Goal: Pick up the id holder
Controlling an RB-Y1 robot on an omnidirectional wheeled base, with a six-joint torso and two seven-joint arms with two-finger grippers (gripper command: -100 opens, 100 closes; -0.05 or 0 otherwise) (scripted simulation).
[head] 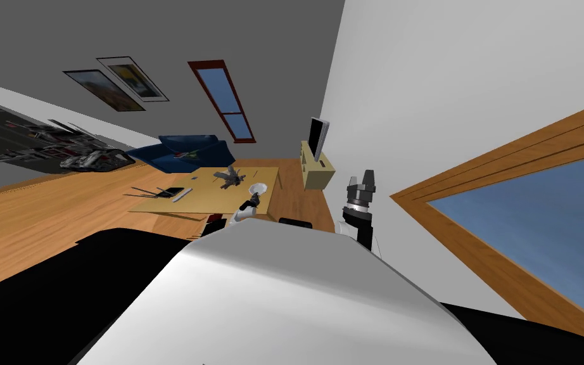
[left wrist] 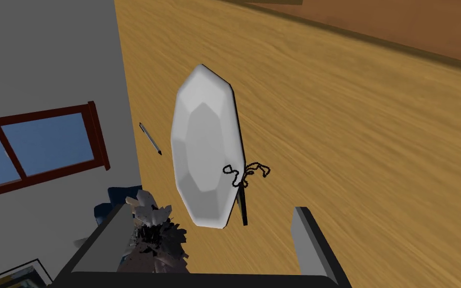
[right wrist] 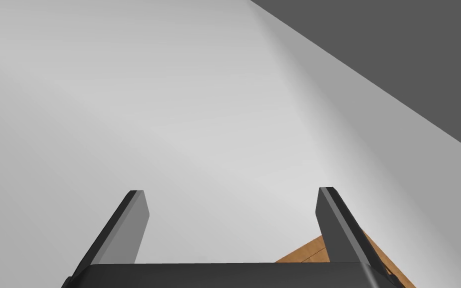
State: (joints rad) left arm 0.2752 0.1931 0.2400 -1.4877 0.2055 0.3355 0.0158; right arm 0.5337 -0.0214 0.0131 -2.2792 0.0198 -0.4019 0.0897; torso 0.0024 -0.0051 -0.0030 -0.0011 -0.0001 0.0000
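Just by left claw — id holder

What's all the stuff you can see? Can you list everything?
table: one, wooden, mid-room
dish: one, white, on the table ahead of the left tool
id holder: one, black cord with a thin dark strip, at the dish's rim
pen: one, grey, on the table beyond the dish
clump: one, dark grey, jagged, on the table
flat slab: one, black, at the table's left end
sofa: one, blue, behind the table
small window: one, red-framed, grey wall
pictures: two, dark-framed, grey wall
screen: one, dark, on a pale cabinet
big window: one, wood-framed, white wall
left tool: open, at the dish
right tool: open, raised at my right
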